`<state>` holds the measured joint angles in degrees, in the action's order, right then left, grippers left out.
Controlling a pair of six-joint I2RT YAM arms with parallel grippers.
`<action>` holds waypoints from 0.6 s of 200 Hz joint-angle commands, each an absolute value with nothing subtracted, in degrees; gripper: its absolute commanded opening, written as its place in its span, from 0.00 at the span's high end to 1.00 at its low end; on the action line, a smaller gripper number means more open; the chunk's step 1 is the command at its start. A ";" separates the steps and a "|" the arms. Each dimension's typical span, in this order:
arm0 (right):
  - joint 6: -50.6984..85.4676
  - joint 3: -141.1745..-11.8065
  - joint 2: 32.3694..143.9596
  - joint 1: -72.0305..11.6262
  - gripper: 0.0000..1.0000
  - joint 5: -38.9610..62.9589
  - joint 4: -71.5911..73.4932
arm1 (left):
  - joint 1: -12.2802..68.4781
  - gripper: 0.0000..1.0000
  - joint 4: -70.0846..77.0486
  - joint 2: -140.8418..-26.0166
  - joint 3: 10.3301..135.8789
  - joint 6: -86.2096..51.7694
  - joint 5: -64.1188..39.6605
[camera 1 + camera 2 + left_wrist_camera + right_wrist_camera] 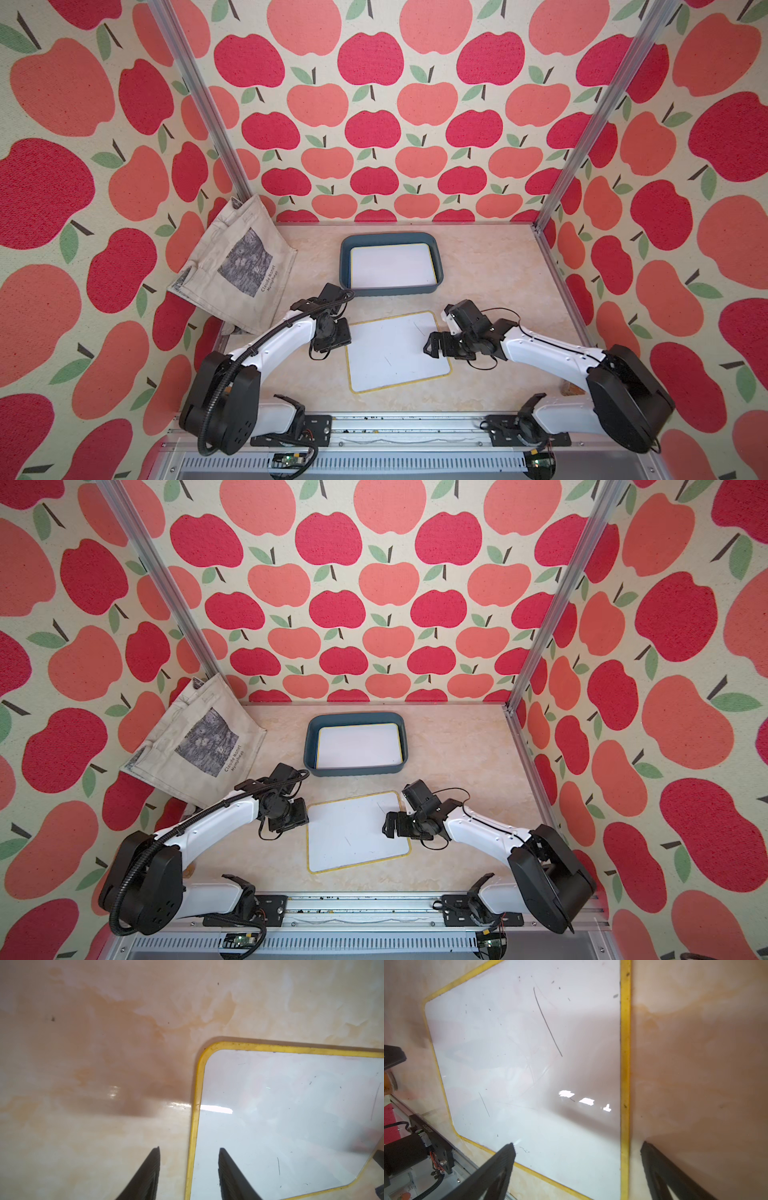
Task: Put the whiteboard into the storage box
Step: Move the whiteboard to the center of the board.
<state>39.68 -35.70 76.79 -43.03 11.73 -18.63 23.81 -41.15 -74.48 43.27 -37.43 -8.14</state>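
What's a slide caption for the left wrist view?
Open left gripper poised astride the yellow edge of the whiteboard on the marbled tabletop.

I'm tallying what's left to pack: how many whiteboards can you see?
2. One whiteboard lies inside the storage box at the back of the table; the second whiteboard lies flat on the table in front of the box. More could be hidden beneath the boxed one.

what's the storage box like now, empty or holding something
Not empty. A whiteboard lies flat inside the storage box, covering most of its floor in both top views; a second whiteboard lies outside it.
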 commanded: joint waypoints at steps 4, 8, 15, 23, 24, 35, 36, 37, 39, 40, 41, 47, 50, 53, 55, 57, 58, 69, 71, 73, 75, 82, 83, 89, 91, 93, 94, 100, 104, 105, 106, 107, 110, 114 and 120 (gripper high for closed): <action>37.00 -36.19 78.60 -41.87 0.01 9.14 -26.38 | 26.44 0.51 -44.50 -70.56 39.20 -40.71 -9.95; 36.72 -36.28 78.70 -41.72 0.01 9.29 -26.30 | 26.92 0.51 -43.92 -70.02 38.50 -41.52 -10.50; 36.17 -36.51 78.88 -41.53 0.01 9.39 -26.28 | 28.16 0.50 -42.95 -69.10 37.26 -43.07 -11.17; 35.56 -36.83 79.08 -41.38 0.01 9.55 -26.17 | 29.38 0.49 -41.78 -68.25 36.02 -44.71 -11.79; 35.49 -36.91 79.13 -41.30 0.01 9.61 -26.14 | 29.54 0.48 -41.68 -68.23 35.85 -44.90 -11.83; 34.47 -37.45 79.81 -41.12 0.01 10.36 -25.73 | 31.15 0.48 -40.48 -67.79 34.46 -46.93 -11.95; 34.37 -37.49 79.85 -41.08 0.01 10.41 -25.69 | 31.30 0.48 -40.41 -67.78 34.37 -47.02 -11.95; 34.28 -37.55 79.91 -41.06 0.01 10.48 -25.68 | 31.43 0.48 -40.29 -67.82 34.24 -47.20 -11.95; 34.17 -37.65 80.01 -41.01 0.01 10.60 -25.60 | 31.76 0.48 -40.11 -67.84 34.09 -47.48 -11.93; 34.09 -37.72 80.13 -41.03 0.01 10.66 -25.59 | 31.92 0.48 -40.01 -67.85 34.01 -47.60 -11.94; 34.05 -37.71 80.27 -40.99 0.01 10.73 -25.58 | 32.04 0.48 -39.95 -67.89 33.97 -47.75 -11.95; 33.61 -38.17 80.82 -40.98 0.01 11.01 -25.58 | 32.71 0.48 -39.61 -68.13 33.61 -48.42 -11.78; 33.41 -38.31 81.11 -40.97 0.01 11.13 -25.58 | 32.98 0.47 -39.51 -68.38 33.49 -48.69 -11.73; 33.33 -38.43 81.32 -40.98 0.01 11.28 -25.51 | 33.28 0.47 -39.47 -68.59 33.49 -48.90 -11.60; 33.18 -38.52 81.55 -40.96 0.01 11.39 -25.49 | 33.46 0.47 -39.35 -68.76 33.42 -49.05 -11.53; 33.17 -38.55 81.73 -40.98 0.01 11.53 -25.38 | 33.59 0.47 -39.35 -68.89 33.34 -49.18 -11.47; 33.15 -38.61 81.78 -40.97 0.01 11.61 -25.35 | 33.71 0.47 -39.27 -68.99 33.37 -49.24 -11.45; 33.08 -38.54 82.49 -40.97 0.01 12.66 -24.58 | 34.31 0.47 -38.91 -69.99 33.31 -49.95 -11.25; 33.08 -38.51 82.61 -40.96 0.01 12.79 -24.45 | 34.46 0.47 -38.80 -70.21 33.24 -49.99 -11.32; 33.10 -38.43 82.72 -41.00 0.01 12.93 -24.26 | 34.59 0.47 -38.66 -70.40 33.23 -50.12 -11.33; 33.19 -38.35 82.82 -40.99 0.01 13.10 -24.19 | 34.64 0.47 -38.49 -70.58 33.18 -50.21 -11.45; 33.30 -38.12 83.13 -41.01 0.01 13.72 -23.64 | 34.94 0.47 -37.94 -71.08 33.01 -50.72 -11.73; 33.30 -38.09 83.18 -41.03 0.01 13.76 -23.56 | 35.00 0.47 -37.82 -71.18 32.98 -50.80 -11.80; 33.48 -37.78 83.32 -41.00 0.01 14.14 -23.13 | 35.30 0.47 -37.27 -71.54 32.75 -51.25 -11.98; 33.60 -37.72 83.39 -40.97 0.01 14.21 -22.99 | 35.32 0.47 -37.07 -71.67 32.64 -51.42 -12.14; 33.71 -37.60 83.40 -40.98 0.01 14.30 -22.89 | 35.44 0.47 -36.78 -71.75 32.51 -51.55 -12.26; 33.77 -37.52 83.45 -41.01 0.01 14.36 -22.78 | 35.52 0.47 -36.63 -71.82 32.47 -51.61 -12.33; 34.06 -37.08 83.50 -40.99 0.01 14.79 -22.09 | 35.68 0.47 -35.85 -72.16 32.14 -52.01 -12.76; 34.36 -36.74 83.52 -41.04 0.01 15.16 -21.68 | 35.73 0.47 -35.29 -72.34 31.89 -52.17 -13.16; 34.45 -36.65 83.51 -41.08 0.01 15.27 -21.48 | 35.75 0.47 -35.13 -72.42 31.81 -52.23 -13.21; 34.45 -36.56 83.50 -41.06 0.01 15.41 -21.37 | 35.76 0.47 -34.97 -72.47 31.77 -52.26 -13.33; 34.50 -36.43 83.50 -41.05 0.01 15.44 -21.28 | 35.77 0.47 -34.84 -72.49 31.70 -52.32 -13.43; 34.83 -36.17 83.62 -41.09 0.01 15.75 -20.86 | 35.77 0.47 -34.46 -72.57 31.54 -52.44 -13.70; 35.11 -35.77 83.63 -41.15 0.01 16.17 -20.24 | 35.85 0.47 -33.89 -72.88 31.39 -52.61 -14.10; 35.73 -35.18 83.77 -41.26 0.01 16.72 -19.48 | 35.88 0.46 -33.10 -73.22 31.13 -52.65 -14.65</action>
